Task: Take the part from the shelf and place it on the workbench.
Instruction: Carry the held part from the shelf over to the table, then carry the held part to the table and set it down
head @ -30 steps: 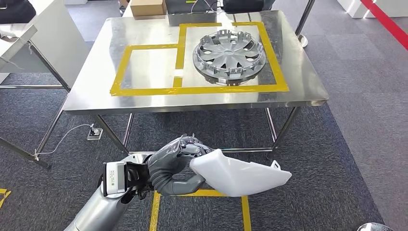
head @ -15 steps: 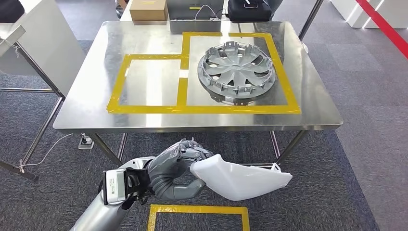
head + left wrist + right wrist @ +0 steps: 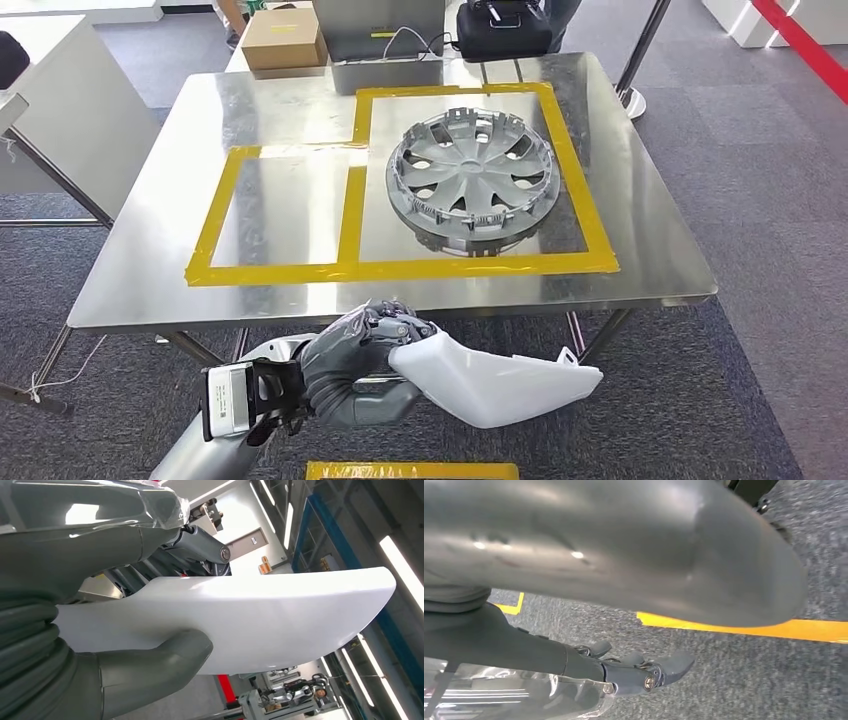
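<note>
Nothing has shifted in the grasp: the white part (image 3: 500, 378) is still clenched at its thick end by the left hand (image 3: 360, 350), while the worktop (image 3: 130, 285) has been brought nearer, its yellow-taped left bay (image 3: 280, 210) at 11 o'clock, the hubcap (image 3: 470, 180) at 1 o'clock. Placement is judged imminent. The right hand (image 3: 644, 672) is open.
</note>
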